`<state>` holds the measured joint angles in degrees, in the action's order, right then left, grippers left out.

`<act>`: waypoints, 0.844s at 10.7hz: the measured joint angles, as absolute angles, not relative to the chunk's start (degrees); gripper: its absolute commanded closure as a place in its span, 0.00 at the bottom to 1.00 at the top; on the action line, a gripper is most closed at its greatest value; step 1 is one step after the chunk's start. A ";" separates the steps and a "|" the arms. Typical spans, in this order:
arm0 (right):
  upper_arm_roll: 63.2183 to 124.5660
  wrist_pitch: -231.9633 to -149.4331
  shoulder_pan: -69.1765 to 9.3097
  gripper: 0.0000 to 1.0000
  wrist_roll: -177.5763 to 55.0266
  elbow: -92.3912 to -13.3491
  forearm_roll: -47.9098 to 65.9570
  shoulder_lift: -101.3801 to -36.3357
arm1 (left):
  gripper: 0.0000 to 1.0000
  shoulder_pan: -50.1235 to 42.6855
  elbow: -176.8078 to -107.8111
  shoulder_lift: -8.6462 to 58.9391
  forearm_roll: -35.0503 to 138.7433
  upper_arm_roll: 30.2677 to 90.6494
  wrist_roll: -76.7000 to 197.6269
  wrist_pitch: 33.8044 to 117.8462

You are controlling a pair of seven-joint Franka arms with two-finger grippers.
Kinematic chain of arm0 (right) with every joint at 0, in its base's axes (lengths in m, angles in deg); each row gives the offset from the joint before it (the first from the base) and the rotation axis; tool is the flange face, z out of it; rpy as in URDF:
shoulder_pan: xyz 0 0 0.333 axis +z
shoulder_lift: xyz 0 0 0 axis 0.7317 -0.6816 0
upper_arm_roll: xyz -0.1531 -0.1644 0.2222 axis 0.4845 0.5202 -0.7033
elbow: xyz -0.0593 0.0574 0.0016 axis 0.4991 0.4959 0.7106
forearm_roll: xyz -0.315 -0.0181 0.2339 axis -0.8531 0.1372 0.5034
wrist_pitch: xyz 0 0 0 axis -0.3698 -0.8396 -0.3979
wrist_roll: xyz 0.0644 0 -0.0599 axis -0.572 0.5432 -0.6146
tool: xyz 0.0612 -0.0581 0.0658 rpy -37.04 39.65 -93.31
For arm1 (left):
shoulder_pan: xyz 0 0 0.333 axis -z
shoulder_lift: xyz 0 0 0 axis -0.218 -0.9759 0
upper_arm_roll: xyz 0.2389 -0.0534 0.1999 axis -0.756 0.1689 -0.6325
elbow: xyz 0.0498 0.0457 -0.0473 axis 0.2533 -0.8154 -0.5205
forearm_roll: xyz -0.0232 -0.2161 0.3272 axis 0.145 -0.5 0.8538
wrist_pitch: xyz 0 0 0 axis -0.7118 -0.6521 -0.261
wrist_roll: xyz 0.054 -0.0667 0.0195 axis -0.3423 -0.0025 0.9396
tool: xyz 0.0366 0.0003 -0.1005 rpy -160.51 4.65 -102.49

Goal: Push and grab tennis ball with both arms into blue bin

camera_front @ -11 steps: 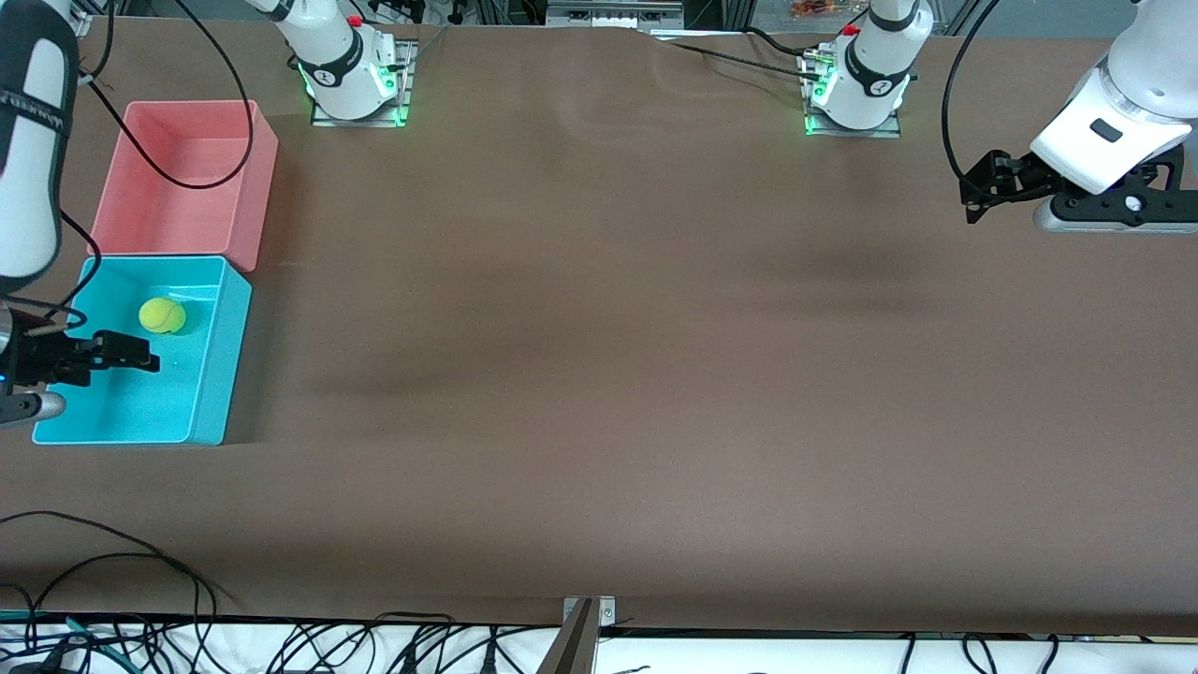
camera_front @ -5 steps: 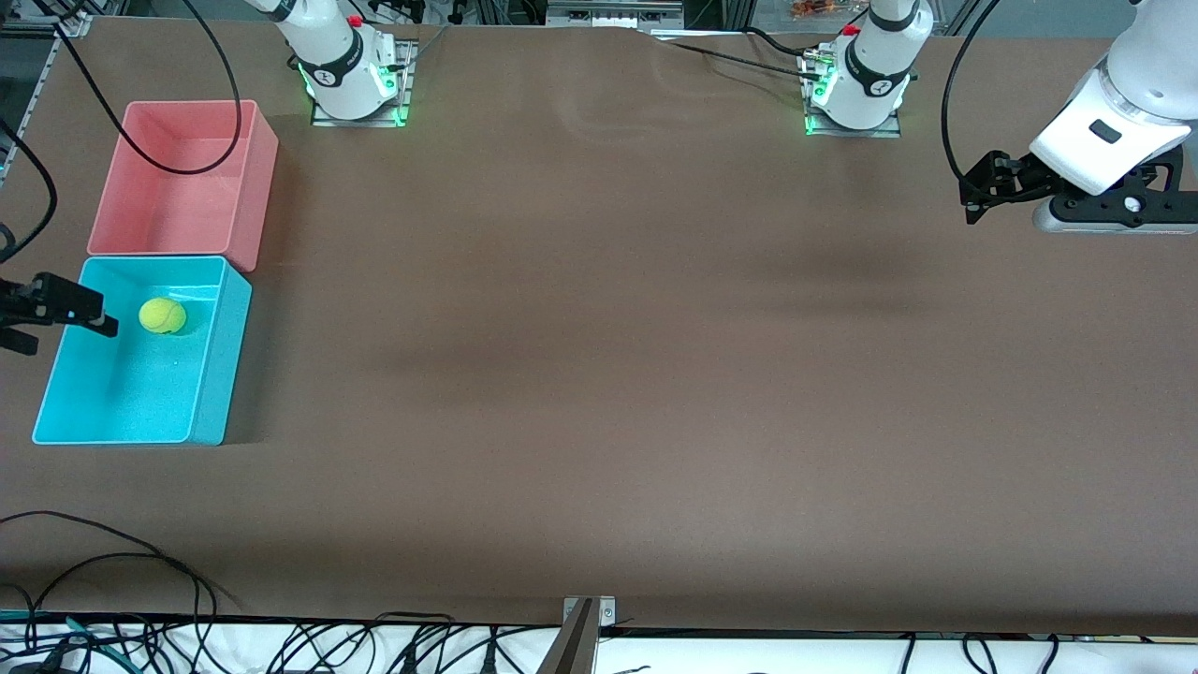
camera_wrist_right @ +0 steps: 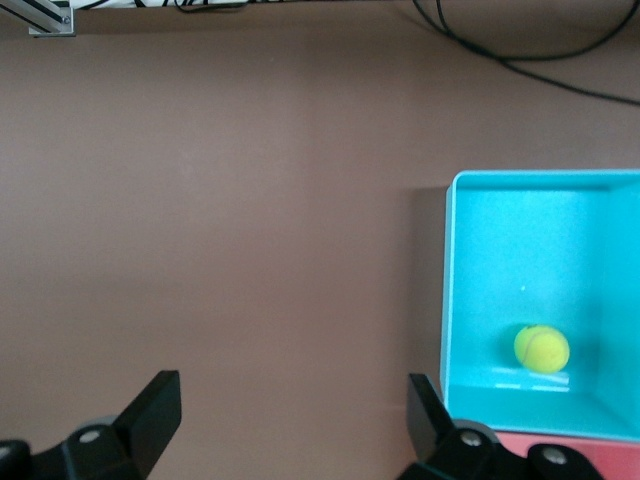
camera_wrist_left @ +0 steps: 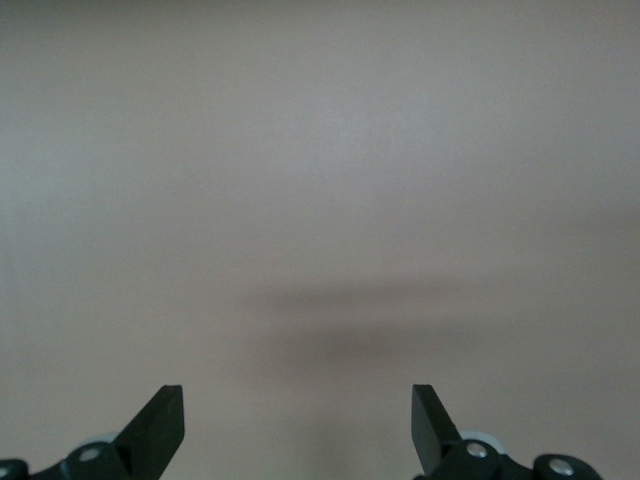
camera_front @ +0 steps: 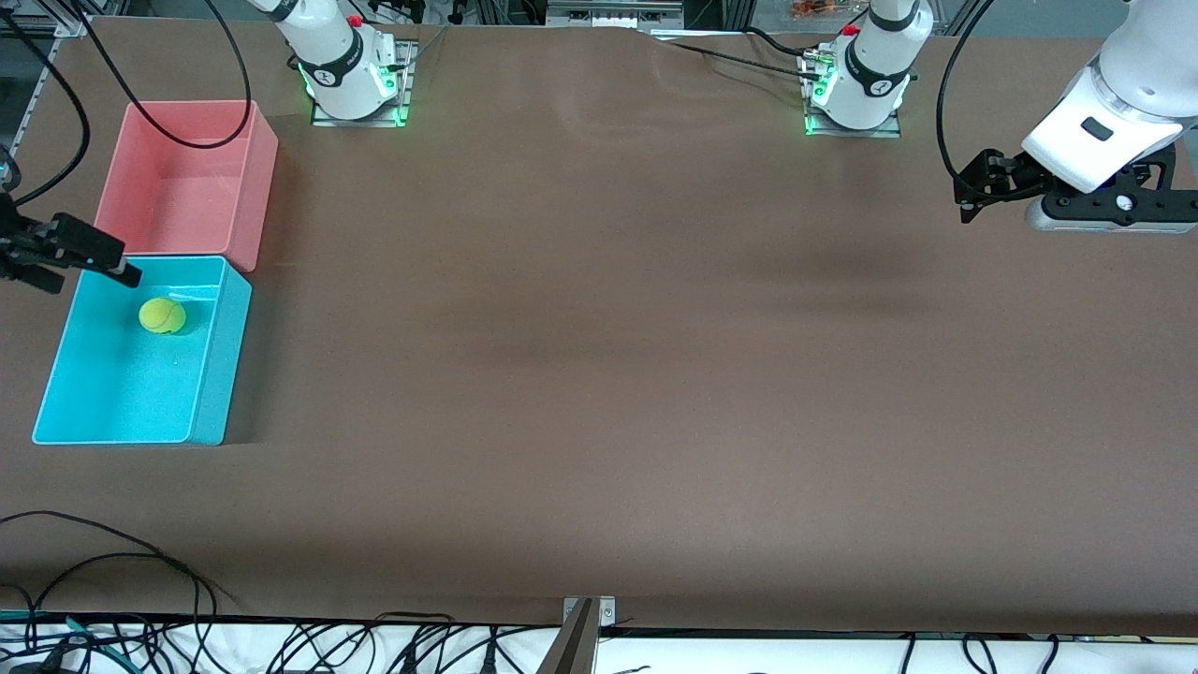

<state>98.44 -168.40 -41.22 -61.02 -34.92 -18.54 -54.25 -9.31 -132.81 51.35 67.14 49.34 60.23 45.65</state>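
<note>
Two bins sit touching at the right arm's end of the counter (camera_front: 599, 374): the pink bin (camera_front: 187, 183) stands empty, and just nearer the front camera is the blue bin (camera_front: 140, 374), which holds the tennis ball (camera_front: 162, 315). The ball rests on the bin floor close to the wall shared with the pink bin, and nothing touches it. Judging from that, the delivery looks done.

Up in the air, the right gripper (camera_front: 89, 257) hangs over the blue bin's rim at the corner next to the pink bin. Its fingers are spread and hold nothing; the right wrist view shows both dark fingertips (camera_wrist_right: 155, 405) wide apart, with the ball well clear of them inside the bin. An empty, raised gripper suits a release, since it leaves the ball free to settle.

At the other end, the left gripper (camera_front: 973, 192) waits over bare counter, its fingers (camera_wrist_left: 160, 425) likewise spread and empty, presumably kept out of the way.
</note>
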 measured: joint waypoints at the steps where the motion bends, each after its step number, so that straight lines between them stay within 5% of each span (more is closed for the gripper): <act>1: 97.80 -168.61 -41.25 0.00 -62.79 -38.03 -18.79 -52.02 | 0.00 -9.31 -132.80 51.34 67.14 49.34 60.23 45.65; 5: 95.49 -170.32 -41.51 0.00 -66.64 -49.25 -20.71 -44.23 | 0.00 -9.22 -132.64 51.34 67.13 49.77 60.23 45.65; 9: 94.35 -171.80 -41.56 0.00 -68.74 -51.89 -21.22 -41.27 | 0.00 -9.19 -132.56 51.34 66.95 49.78 60.23 45.58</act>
<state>94.35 -171.80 -41.56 -68.74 -51.89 -21.22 -41.27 -9.19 -132.56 51.34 66.95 49.78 60.23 45.58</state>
